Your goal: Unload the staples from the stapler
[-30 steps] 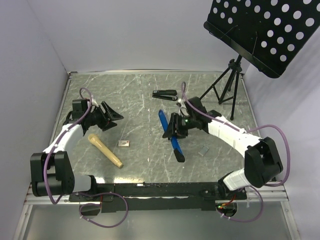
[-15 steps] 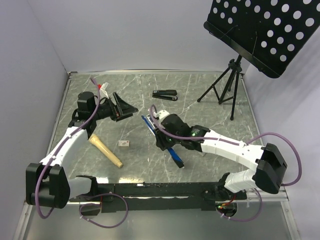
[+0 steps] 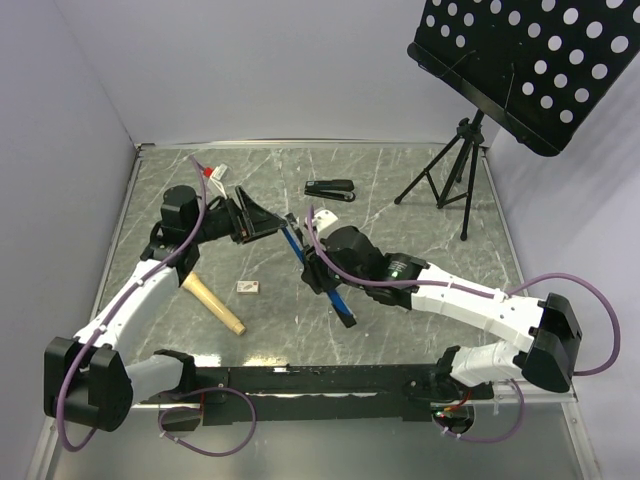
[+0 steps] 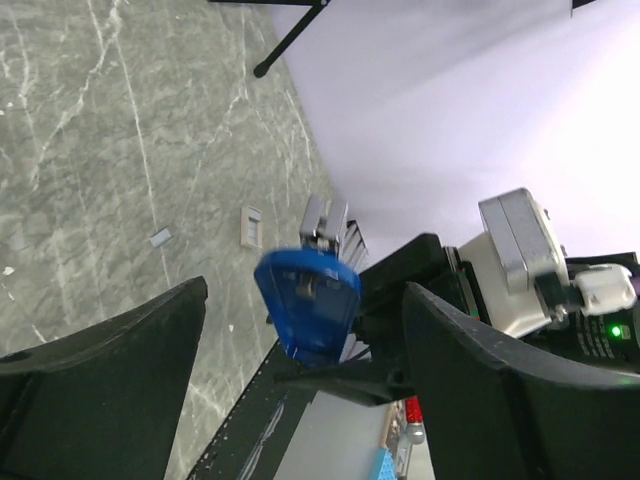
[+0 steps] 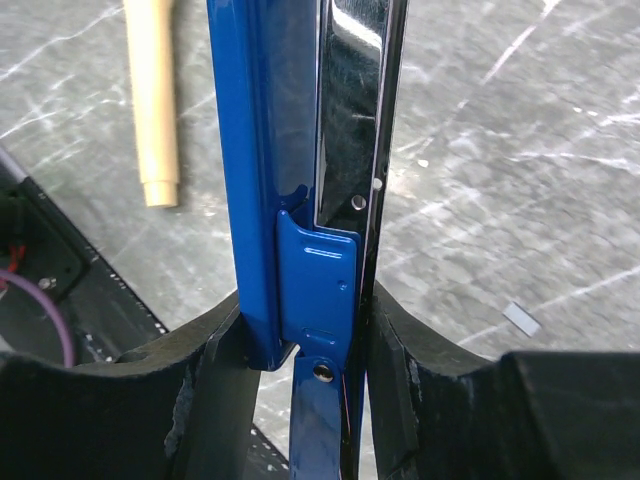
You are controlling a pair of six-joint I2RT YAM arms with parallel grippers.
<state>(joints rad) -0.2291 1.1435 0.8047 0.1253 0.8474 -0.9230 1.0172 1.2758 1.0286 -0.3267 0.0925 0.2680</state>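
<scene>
My right gripper is shut on the blue stapler and holds it off the table, its front end pointing up-left. In the right wrist view the stapler stands clamped between both fingers of the gripper. My left gripper is open, its jaws facing the stapler's front end and just short of it. In the left wrist view that blue end sits between the spread fingers of the gripper, not touching them. A tiny silvery staple strip lies on the table and also shows in the left wrist view.
A second, black stapler lies at the back centre. A tan wooden handle and a small tan-and-white box lie left of centre. A tripod music stand stands at the back right. A small pale rectangle lies near the staple strip.
My right arm has carried the blue stapler left toward the left gripper. My left arm has moved right and forward, bringing its open jaws up to the stapler's front end.
</scene>
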